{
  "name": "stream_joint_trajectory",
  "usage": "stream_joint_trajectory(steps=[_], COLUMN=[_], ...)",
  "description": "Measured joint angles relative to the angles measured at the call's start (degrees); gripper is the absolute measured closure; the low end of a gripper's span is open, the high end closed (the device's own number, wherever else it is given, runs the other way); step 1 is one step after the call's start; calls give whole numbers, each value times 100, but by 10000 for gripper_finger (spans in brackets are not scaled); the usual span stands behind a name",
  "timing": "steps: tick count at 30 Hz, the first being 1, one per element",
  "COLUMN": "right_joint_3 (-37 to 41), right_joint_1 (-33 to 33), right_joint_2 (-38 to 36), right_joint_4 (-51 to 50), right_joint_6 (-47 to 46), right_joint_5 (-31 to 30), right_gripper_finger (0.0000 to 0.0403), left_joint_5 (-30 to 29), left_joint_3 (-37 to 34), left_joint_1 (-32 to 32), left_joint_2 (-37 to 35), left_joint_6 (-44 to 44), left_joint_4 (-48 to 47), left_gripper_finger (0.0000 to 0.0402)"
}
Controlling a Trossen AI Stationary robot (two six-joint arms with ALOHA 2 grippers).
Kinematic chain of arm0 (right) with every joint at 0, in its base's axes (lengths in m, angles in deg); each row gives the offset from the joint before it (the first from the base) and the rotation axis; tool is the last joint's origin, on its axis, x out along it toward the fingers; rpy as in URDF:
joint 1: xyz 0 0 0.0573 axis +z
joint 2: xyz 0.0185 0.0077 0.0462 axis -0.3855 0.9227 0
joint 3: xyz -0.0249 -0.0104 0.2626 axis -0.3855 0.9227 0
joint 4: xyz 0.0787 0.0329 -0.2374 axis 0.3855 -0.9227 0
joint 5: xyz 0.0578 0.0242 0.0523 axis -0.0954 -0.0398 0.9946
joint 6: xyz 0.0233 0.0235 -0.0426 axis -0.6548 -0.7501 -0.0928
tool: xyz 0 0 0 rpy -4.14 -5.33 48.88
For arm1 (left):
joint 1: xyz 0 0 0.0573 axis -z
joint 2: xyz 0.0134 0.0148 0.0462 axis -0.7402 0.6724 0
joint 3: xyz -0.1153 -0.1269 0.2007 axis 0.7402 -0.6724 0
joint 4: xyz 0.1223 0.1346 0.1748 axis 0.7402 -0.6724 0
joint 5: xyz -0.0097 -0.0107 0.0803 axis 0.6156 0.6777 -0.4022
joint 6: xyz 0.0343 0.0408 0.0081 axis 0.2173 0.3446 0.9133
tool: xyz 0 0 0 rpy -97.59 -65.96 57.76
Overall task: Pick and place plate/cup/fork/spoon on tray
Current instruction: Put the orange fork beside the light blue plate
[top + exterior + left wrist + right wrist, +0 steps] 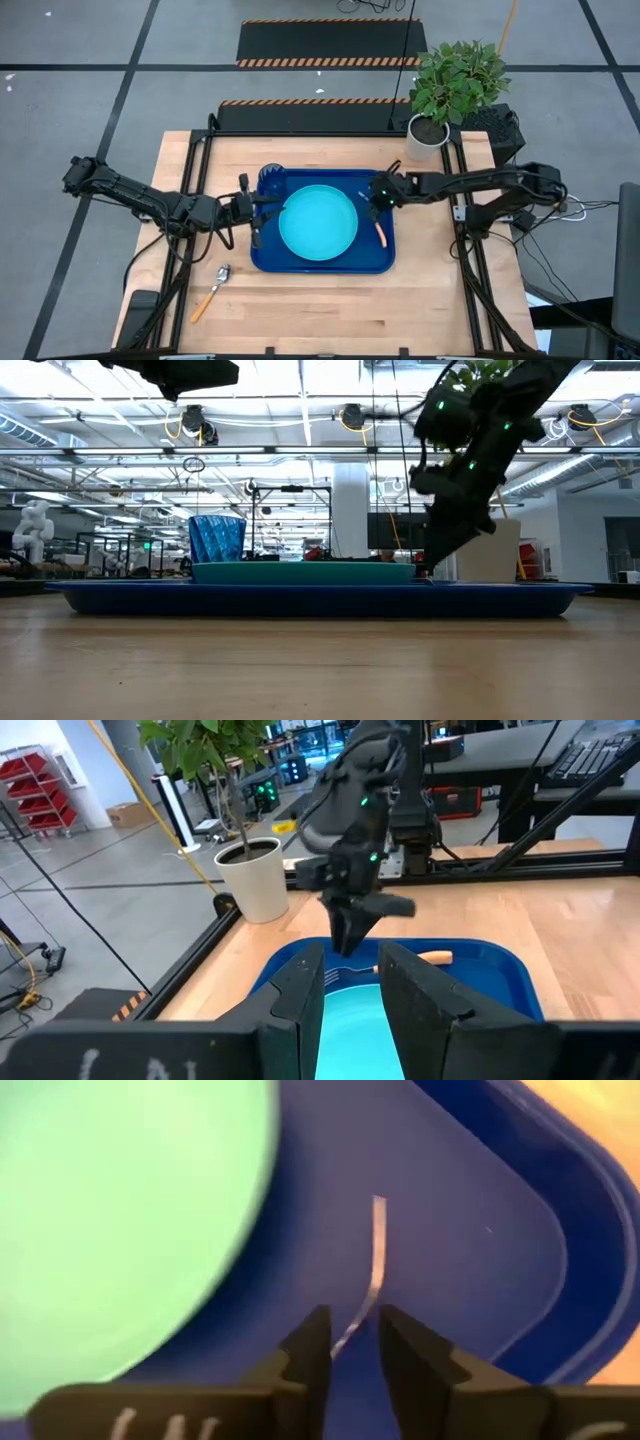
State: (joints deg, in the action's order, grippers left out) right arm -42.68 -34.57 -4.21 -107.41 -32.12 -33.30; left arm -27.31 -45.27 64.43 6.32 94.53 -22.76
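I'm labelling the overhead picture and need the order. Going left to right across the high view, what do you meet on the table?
Spoon → left gripper → cup → plate → fork → white plant pot.

The right end effector (348, 1342) hangs low over the tray (480, 1270), its two dark fingers (310, 1348) a narrow gap apart. A thin silver metal strip, the fork (374, 1270), runs out from between the fingertips across the blue tray floor. The plate (110, 1230) lies just beside it. Pale worktop (600, 1120) shows beyond the tray's rim.
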Motion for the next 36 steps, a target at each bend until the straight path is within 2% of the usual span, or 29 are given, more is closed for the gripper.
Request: stream_joint_trajectory(steps=[5, 7, 13, 19, 27, 32, 36], right_joint_3=[0, -2, -4, -4, -4, -7, -7], right_joint_1=[-171, -170, -225, -246, -236, -224, -224], right_joint_2=[366, 426, 427, 425, 425, 421, 423], right_joint_4=[156, 217, 238, 180, 205, 302, 280], right_joint_6=[-84, -85, -24, 175, 281, 431, 490], right_joint_5=[436, 435, 383, -21, -9, 264, 253], right_gripper_finger=[299, 299, 321, 348, 378, 378, 366], left_joint_5=[0, 0, -2, 0, -2, -2, -2], left_joint_3=[0, 0, 0, 0, 0, 0, 0], left_joint_1=[2, 2, 2, 11, 11, 11, 11], left_joint_2=[-1, 0, -1, -2, 0, 0, -2], left_joint_6=[21, 19, 17, -14, -3, -1, -1], left_joint_4=[-15, -18, -33, -35, -37, -37, -39], left_gripper_finger=[300, 300, 300, 300, 300, 300, 300])
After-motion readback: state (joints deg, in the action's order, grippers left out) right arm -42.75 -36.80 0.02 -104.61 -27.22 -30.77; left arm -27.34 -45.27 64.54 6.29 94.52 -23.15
